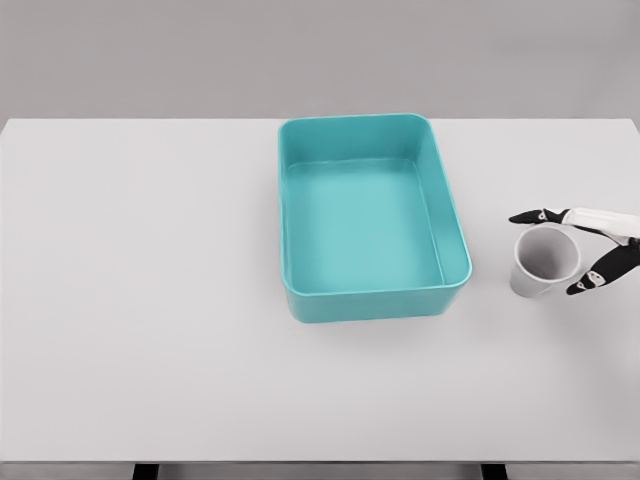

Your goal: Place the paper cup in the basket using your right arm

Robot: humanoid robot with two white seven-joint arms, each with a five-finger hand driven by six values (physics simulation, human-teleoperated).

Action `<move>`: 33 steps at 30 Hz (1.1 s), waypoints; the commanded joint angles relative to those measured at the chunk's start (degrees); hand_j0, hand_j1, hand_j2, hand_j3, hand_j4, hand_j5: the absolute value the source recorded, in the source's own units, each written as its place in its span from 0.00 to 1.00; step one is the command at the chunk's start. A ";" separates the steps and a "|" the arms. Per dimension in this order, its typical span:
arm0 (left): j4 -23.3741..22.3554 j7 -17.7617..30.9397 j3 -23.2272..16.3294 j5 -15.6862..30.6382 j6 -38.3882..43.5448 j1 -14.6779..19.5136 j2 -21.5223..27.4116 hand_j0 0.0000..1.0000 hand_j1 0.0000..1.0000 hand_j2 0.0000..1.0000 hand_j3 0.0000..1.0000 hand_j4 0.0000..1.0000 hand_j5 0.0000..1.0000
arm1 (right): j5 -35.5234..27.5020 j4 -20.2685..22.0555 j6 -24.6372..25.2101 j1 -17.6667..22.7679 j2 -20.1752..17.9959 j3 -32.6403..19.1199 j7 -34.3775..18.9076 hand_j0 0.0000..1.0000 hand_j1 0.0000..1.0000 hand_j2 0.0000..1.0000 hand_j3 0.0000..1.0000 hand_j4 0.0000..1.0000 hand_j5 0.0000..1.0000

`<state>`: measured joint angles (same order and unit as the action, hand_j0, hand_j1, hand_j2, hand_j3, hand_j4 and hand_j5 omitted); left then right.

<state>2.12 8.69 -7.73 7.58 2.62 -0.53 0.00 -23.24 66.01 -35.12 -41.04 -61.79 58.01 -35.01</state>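
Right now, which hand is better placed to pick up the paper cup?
The right hand: its fingers already straddle the paper cup, which stands right of the teal basket. No left arm is in view.

We see a pale grey-white tabletop (pixel 150 300) that fills most of the view, its far edge running straight across the upper part. Behind it stands a plain grey wall (pixel 150 55). Below the near edge, dark supports (pixel 146 471) show.
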 commanded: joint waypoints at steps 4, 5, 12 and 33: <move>-0.01 0.01 -0.01 -0.02 0.01 0.00 0.00 1.00 1.00 1.00 1.00 1.00 1.00 | -0.49 1.67 0.12 0.00 0.01 0.00 0.01 1.00 1.00 1.00 1.00 1.00 1.00; -0.01 0.01 -0.01 0.07 0.01 0.00 0.00 1.00 1.00 1.00 1.00 1.00 1.00 | -0.49 2.20 0.12 0.00 0.01 0.18 0.01 0.99 0.99 0.99 0.99 0.99 0.99; -0.01 0.01 -0.01 -0.02 0.01 0.00 0.00 1.00 1.00 1.00 1.00 1.00 1.00 | -0.49 4.66 0.12 0.00 0.01 0.44 0.01 0.79 0.79 0.79 0.79 0.79 0.79; -0.01 0.01 -0.01 0.07 0.01 0.00 0.00 1.00 1.00 1.00 1.00 1.00 1.00 | -1.46 3.95 0.12 0.00 -0.08 -2.64 0.01 0.72 0.72 0.72 0.72 0.72 0.72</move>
<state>2.12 8.69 -7.73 7.58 2.63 -0.53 0.00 -24.23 69.94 -35.13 -41.04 -61.82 55.97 -35.01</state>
